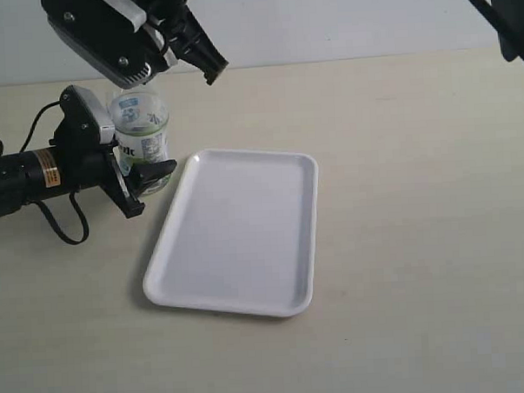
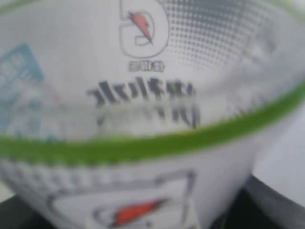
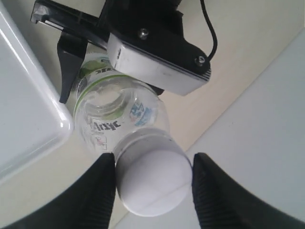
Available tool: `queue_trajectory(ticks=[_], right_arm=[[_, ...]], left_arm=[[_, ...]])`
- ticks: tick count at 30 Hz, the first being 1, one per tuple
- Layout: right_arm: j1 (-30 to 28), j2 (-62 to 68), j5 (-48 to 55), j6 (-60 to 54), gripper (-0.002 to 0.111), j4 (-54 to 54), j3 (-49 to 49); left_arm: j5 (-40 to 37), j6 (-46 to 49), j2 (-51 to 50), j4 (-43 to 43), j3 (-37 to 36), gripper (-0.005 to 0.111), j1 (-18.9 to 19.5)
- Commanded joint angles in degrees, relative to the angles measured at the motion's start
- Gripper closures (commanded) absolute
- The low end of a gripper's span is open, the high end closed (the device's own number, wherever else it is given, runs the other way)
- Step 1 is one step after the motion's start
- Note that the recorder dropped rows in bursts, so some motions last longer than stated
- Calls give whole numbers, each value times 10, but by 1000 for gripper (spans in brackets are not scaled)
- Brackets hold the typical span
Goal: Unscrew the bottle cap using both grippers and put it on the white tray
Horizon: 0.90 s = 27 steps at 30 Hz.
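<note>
My right gripper (image 3: 153, 160) pinches the bottle cap (image 3: 152, 183) between its two fingers, which seem to touch its sides. My left gripper (image 1: 138, 151), just below it, is clamped around the upright bottle (image 1: 143, 132). I judge I should twist squarely about the neck, squeezing enough not to slip while my left resists. The white tray (image 1: 238, 237) lies just beside my left fingertips.

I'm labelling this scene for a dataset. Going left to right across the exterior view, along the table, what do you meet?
Black cable → the bottle → the white tray. The left gripper and the right gripper overlap the bottle, so they are left out.
</note>
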<state>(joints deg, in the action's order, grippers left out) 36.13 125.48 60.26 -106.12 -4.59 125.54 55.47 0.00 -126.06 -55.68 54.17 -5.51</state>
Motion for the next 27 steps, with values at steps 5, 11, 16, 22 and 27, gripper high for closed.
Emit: queue_trajectory(ticks=[5, 11, 16, 22, 27], right_arm=[[-1, 0, 1, -84, 108, -2, 1], [-1, 0, 1, -139, 108, 4, 1], [-1, 0, -1, -145, 108, 8, 1], [-1, 0, 0, -145, 108, 12, 1], [-1, -6, 1, -145, 108, 11, 1]], left_arm=[[7, 0, 8, -7, -1, 107, -3], [7, 0, 8, -7, -1, 107, -3], [7, 0, 8, -7, -1, 107, -3], [7, 0, 8, -7, -1, 107, -3], [7, 0, 8, -7, -1, 107, -3]])
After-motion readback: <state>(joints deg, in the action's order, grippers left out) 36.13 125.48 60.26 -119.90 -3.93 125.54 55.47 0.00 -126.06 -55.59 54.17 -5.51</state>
